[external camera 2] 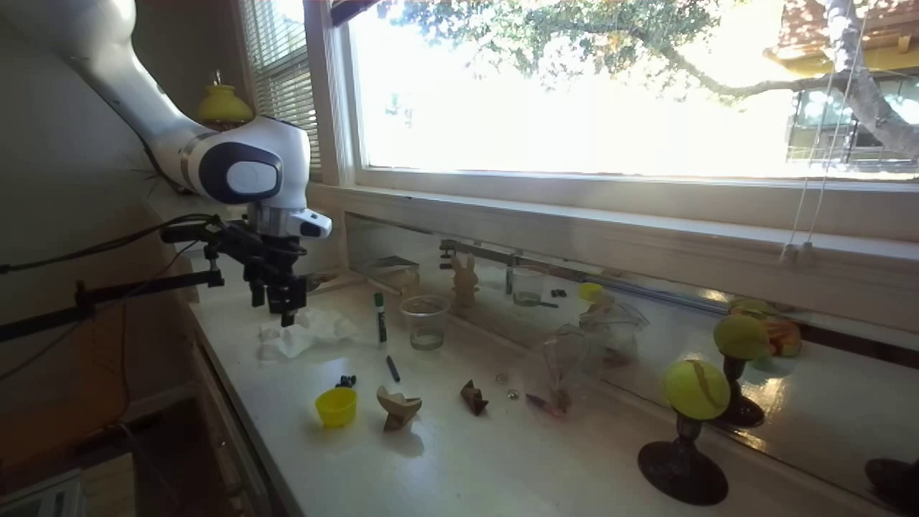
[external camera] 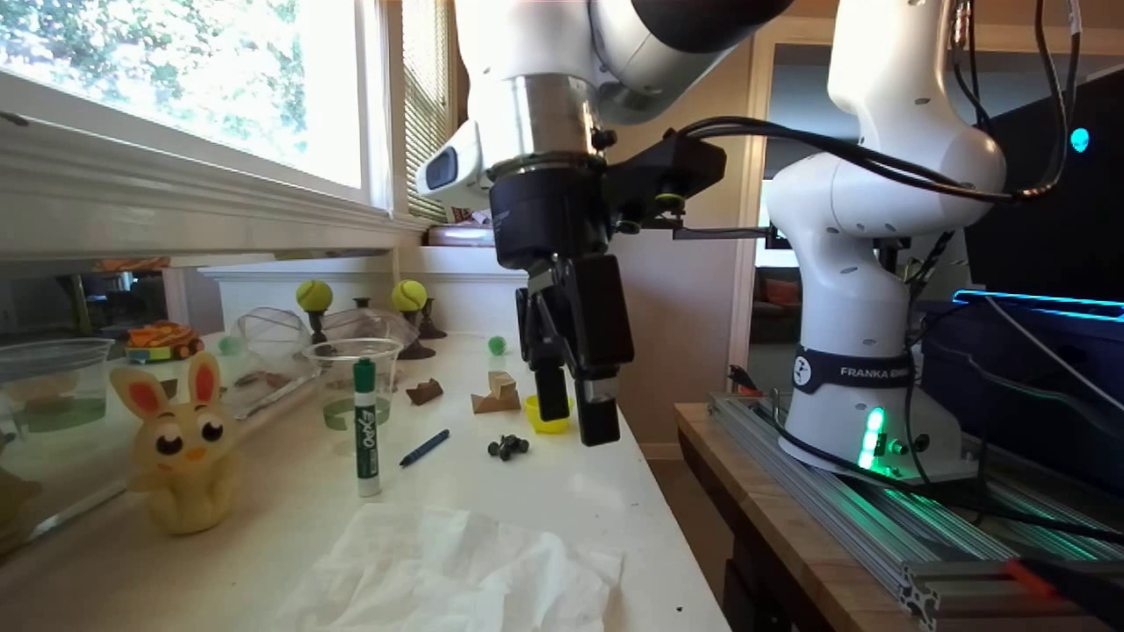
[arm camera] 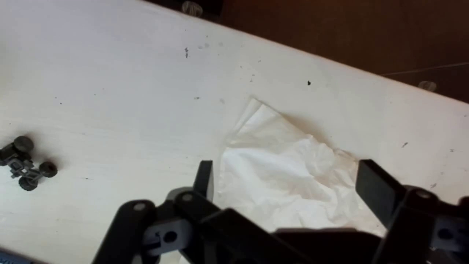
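**Spread wide, an end effector (external camera: 575, 411) hangs over a white napkin (arm camera: 293, 172)**

The black fingers (arm camera: 379, 192) stand far apart with clear air between them, their tips above the napkin, which lies crumpled on a white table (external camera 2: 502, 467). In the wrist view, a small dark toy vehicle (arm camera: 25, 163) rests on its chunky wheels, apart from the napkin. In an exterior view, a blue pen (external camera: 425, 448) lies flat, and a green-capped Expo marker (external camera: 366, 439) stands upright, showing between the pen and a pale yellow rabbit figurine (external camera: 189, 448) with red-orange inner ears. A clear plastic cup (external camera 2: 425, 316), something greenish in its base, stands close by the marker. In both exterior views, a yellow bowl (external camera 2: 336, 408) sits near the toy vehicle, with a larger brown angular piece (external camera 2: 398, 408) and a smaller brown piece (external camera 2: 474, 397) beside it, their material hard to tell. In an exterior view, a tennis ball (external camera 2: 696, 389) tops a dark stand (external camera 2: 683, 470) next to a mirror (external camera 2: 826, 402) that repeats several of the objects. Above, daylight fills a large window (external camera 2: 574, 93), with a tree (external camera 2: 867, 86) outside.
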{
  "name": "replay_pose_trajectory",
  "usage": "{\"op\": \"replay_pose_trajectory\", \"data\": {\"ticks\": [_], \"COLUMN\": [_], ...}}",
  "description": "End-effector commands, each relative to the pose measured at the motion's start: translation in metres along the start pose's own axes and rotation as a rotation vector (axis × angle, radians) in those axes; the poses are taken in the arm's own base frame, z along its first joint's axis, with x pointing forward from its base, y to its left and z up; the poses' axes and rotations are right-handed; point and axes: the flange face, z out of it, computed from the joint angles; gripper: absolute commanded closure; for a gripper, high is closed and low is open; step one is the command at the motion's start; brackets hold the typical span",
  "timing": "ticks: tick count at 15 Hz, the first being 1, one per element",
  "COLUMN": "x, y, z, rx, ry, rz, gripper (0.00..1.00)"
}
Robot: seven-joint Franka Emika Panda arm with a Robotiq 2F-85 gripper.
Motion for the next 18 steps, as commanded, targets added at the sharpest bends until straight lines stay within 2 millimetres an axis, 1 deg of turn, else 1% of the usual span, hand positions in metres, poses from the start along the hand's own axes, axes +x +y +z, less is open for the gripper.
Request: {"op": "replay_pose_trajectory", "data": {"ticks": [1, 5, 10, 14, 18], "x": [0.005, 0.014, 0.018, 0.025, 0.031], "y": [0.003, 0.002, 0.004, 0.005, 0.005], "z": [0.002, 0.007, 0.022, 0.028, 0.038], "rx": [0.010, 0.016, -0.014, 0.025, 0.029], "ry": [0.054, 0.125, 0.127, 0.183, 0.226], "rz": [0.051, 0.095, 0.167, 0.259, 0.300], "gripper": [0.00, 0.00, 0.00, 0.00, 0.00]}}
